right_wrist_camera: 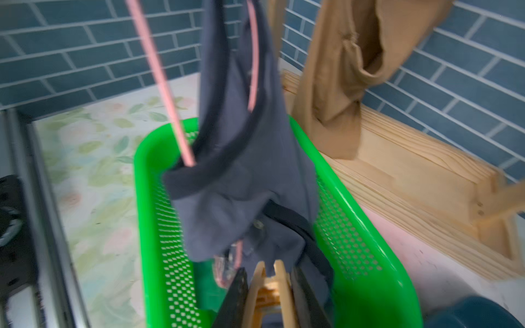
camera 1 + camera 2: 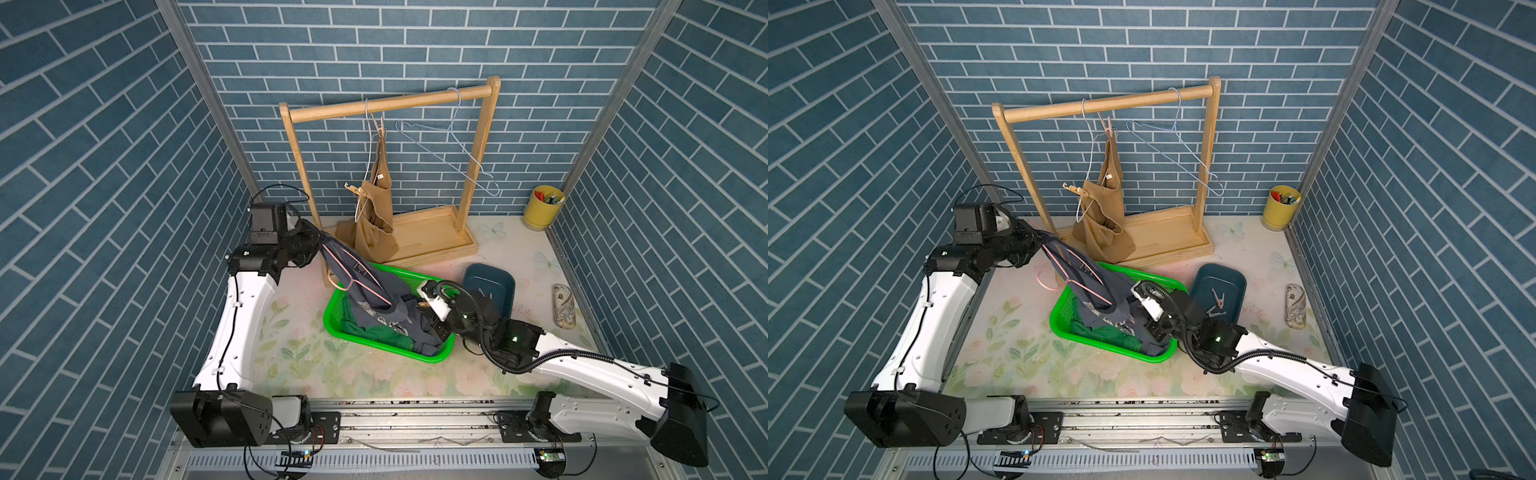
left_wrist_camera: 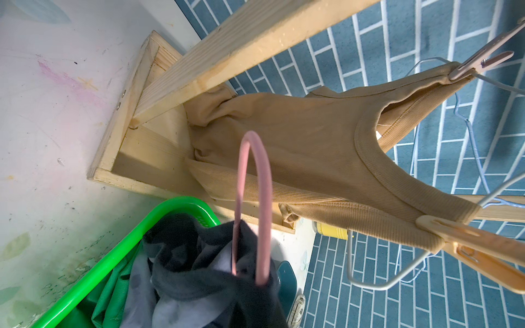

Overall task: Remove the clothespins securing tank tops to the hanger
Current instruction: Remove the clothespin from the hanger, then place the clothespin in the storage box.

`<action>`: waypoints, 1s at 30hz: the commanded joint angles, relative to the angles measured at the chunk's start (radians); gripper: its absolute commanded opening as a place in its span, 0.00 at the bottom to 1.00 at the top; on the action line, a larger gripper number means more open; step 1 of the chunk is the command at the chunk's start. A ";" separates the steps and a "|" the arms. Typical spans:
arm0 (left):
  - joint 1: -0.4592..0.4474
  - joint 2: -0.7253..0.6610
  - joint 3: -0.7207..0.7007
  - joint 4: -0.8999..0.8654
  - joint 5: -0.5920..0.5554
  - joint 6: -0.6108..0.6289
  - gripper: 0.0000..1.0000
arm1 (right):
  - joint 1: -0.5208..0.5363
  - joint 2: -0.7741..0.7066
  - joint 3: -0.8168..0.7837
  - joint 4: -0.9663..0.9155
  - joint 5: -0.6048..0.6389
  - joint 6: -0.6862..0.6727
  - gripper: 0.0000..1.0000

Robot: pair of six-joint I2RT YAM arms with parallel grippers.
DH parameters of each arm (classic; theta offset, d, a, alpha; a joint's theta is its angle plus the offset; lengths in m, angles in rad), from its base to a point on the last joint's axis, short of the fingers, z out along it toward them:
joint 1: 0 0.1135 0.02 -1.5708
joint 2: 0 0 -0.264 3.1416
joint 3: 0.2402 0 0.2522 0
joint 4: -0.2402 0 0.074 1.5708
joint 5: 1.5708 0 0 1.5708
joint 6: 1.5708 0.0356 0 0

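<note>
A tan clothespin (image 1: pixel 281 284) sat squeezed in the right gripper (image 1: pixel 268 274) at the bottom centre of the right wrist view, against the lower edge of the grey-blue top (image 1: pixel 244 181) hanging over the green basket (image 1: pixel 366 215), while left of centre in a top view the left gripper (image 2: pixel 320 245) clamped that top's upper end and pink hanger (image 1: pixel 165 93).

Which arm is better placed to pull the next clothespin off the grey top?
Right. The right gripper is closed on the tan clothespin at the edge of the grey top, while the left gripper is shut on the pink hanger, holding it up.
</note>
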 commanded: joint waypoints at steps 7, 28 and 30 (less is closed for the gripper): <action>0.005 -0.031 -0.015 0.034 0.013 0.012 0.00 | -0.269 0.075 0.092 -0.363 0.189 0.222 0.05; 0.005 -0.053 -0.032 0.017 0.030 0.016 0.00 | -0.441 0.665 0.277 -0.440 0.158 0.279 0.16; 0.006 -0.053 -0.033 0.017 0.031 0.016 0.00 | -0.441 0.671 0.279 -0.439 0.162 0.275 0.31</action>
